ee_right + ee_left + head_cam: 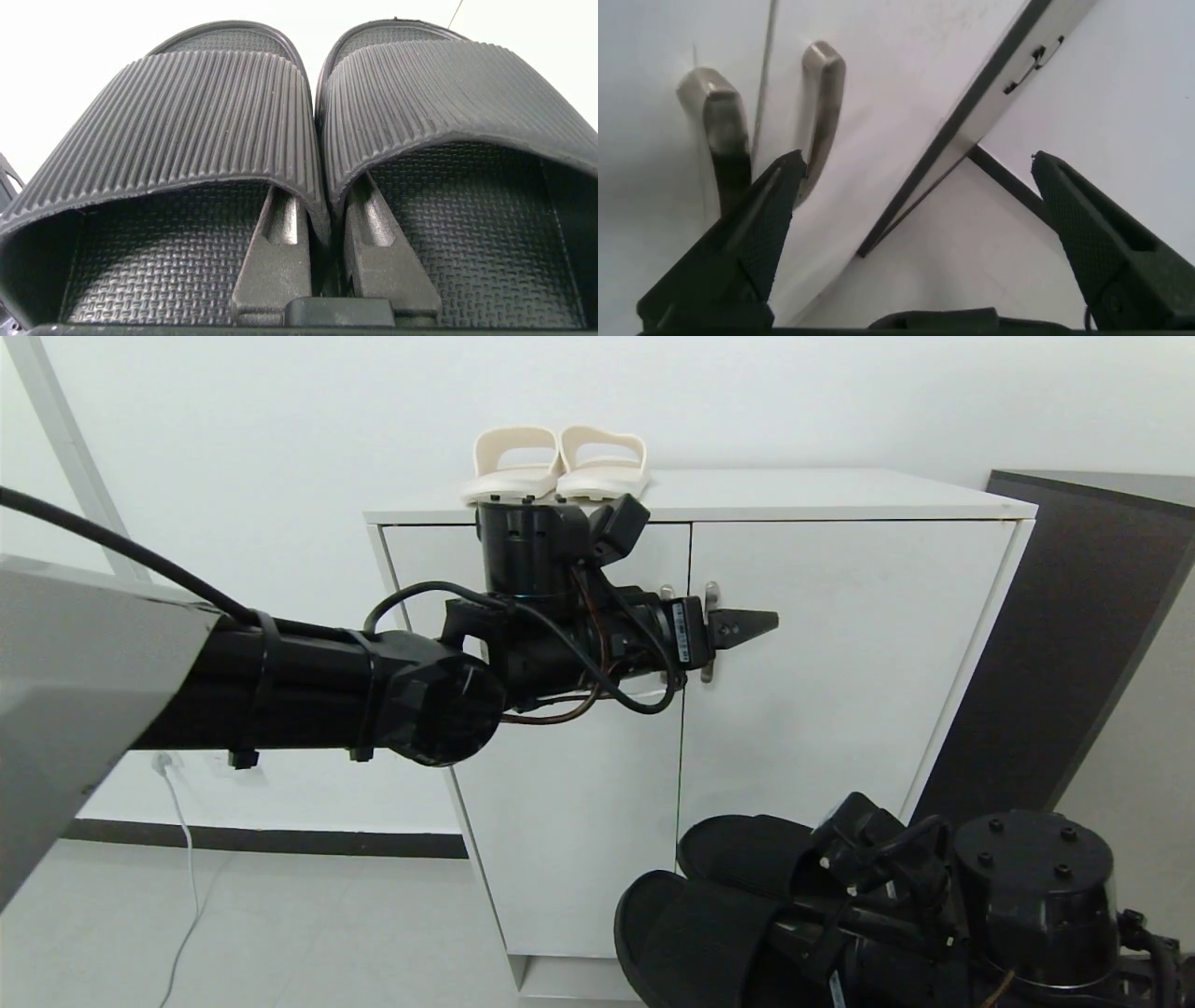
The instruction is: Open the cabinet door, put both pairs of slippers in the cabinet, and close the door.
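Black ribbed rubber: the black slippers [224,103] read as a light, flexible pair with soft straps and a textured footbed. They look soft but unlikely to slide against a firm pinch. They hang side by side low at the near right, in front of the cabinet's foot. The right gripper [327,252] is clamped on them, its fingers [276,252] squeezing the two adjoining inner walls under the straps. The hold is judged sound, though the free outer edges may sag or swing.

The cream slippers [556,462] rest on the cabinet top [840,490], at its front edge toward the left. They appear to be of the same build and are best taken the same way, by both inner walls at once.

The right door [840,663] and left door [569,821] are shut. The right door's handle [822,103] and the left door's handle [715,117] flank the central seam. Both are stiff, smooth metal bars, to be gripped across the bar and pulled along the hinge arc.

The left gripper [747,623] is level with the handles, jaws spread wide and holding nothing.

The left wrist view gives the jaw spread, with one finger [747,252] just beside the handles, where the head view sees that gripper edge-on. The right wrist view settles how the pinch sits. The head view places both pairs against the cabinet.
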Motion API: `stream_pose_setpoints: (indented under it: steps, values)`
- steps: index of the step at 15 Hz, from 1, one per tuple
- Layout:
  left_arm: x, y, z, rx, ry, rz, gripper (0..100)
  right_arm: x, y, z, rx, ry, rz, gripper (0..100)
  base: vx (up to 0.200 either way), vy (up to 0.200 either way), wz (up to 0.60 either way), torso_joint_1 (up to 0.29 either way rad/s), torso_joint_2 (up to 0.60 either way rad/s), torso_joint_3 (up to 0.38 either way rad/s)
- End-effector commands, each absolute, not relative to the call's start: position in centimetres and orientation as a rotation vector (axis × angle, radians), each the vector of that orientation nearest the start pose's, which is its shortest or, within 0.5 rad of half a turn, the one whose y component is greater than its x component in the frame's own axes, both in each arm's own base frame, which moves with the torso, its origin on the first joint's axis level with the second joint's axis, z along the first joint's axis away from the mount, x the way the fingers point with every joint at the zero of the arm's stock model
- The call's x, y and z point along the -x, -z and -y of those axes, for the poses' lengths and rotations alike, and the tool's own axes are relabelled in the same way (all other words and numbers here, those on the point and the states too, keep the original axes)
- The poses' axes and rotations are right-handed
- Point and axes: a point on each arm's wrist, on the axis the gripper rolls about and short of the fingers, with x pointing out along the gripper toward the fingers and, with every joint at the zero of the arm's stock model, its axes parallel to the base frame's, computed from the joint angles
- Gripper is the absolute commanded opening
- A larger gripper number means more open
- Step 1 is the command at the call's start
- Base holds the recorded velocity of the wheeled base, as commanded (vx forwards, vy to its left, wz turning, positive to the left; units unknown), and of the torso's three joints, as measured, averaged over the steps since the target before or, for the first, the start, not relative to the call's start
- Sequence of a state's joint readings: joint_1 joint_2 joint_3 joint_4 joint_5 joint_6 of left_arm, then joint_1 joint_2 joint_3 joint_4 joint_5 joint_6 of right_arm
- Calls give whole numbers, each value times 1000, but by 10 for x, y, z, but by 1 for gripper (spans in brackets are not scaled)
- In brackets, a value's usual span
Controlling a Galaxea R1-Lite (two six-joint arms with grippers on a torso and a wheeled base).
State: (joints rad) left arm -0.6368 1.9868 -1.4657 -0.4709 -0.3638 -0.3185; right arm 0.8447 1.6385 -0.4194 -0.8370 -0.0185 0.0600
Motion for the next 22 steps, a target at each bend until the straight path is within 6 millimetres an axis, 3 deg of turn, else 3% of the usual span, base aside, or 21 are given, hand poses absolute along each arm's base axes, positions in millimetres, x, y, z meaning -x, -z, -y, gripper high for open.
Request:
stream_pose_setpoints:
  steps: [1,7,8,12,19,22]
  values:
    - [-335,-243,258,284,952,-205,100,-164,-122,-184,110,-805,-384,0,0,0,0,0,0,0]
    - [-339,-243,262,282,939,-219,100,-165,-120,-186,113,-807,-391,0,0,0,0,0,0,0]
    - [-339,-243,262,281,939,-221,0,-164,-120,-185,115,-807,-394,0,0,0,0,0,0,0]
    - [-328,-242,254,277,942,-238,0,-159,-115,-183,119,-893,-421,0,0,0,0,0,0,0]
    - [-269,-246,247,258,1028,-235,0,-150,-110,-179,140,-985,-418,0,0,0,0,0,0,0]
    - [-234,-245,229,249,1052,-262,0,-138,-104,-179,148,-1063,-421,0,0,0,0,0,0,0]
